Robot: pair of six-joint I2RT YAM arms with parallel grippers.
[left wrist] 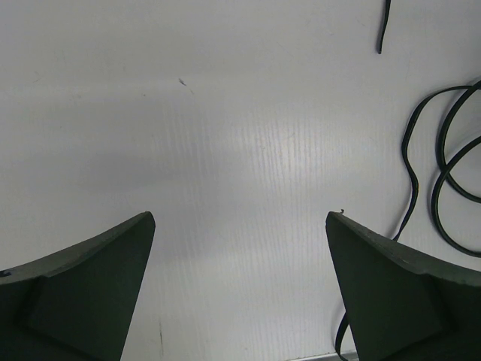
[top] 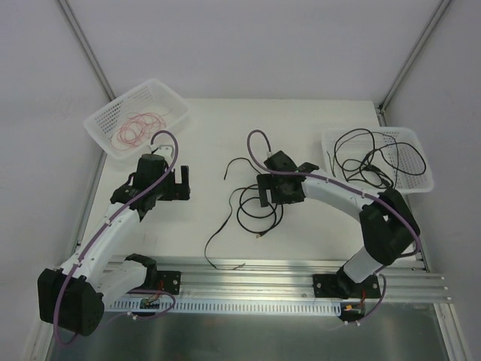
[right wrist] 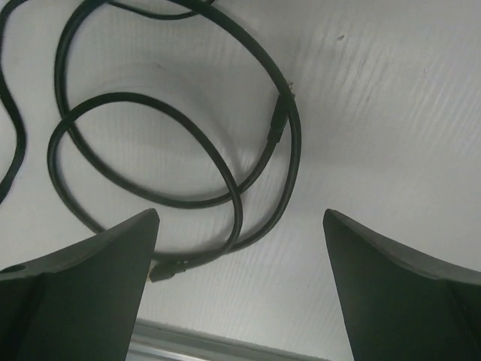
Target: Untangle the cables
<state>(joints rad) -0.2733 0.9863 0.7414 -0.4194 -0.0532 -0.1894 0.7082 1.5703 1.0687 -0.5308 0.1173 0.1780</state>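
No text, label, brand, number or sign is legible anywhere, the cables [right wrist: 279, 124] included.

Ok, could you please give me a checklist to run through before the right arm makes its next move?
1. The right gripper is open and empty: ok.
2. It hangs above the black cables on the table: ok.
3. The left gripper is open and empty: ok.
4. Those cables lie separate: not ok, loops overlap.
5. A true knot among them: cannot tell.
6. The red cables sit inside the left basket: ok.
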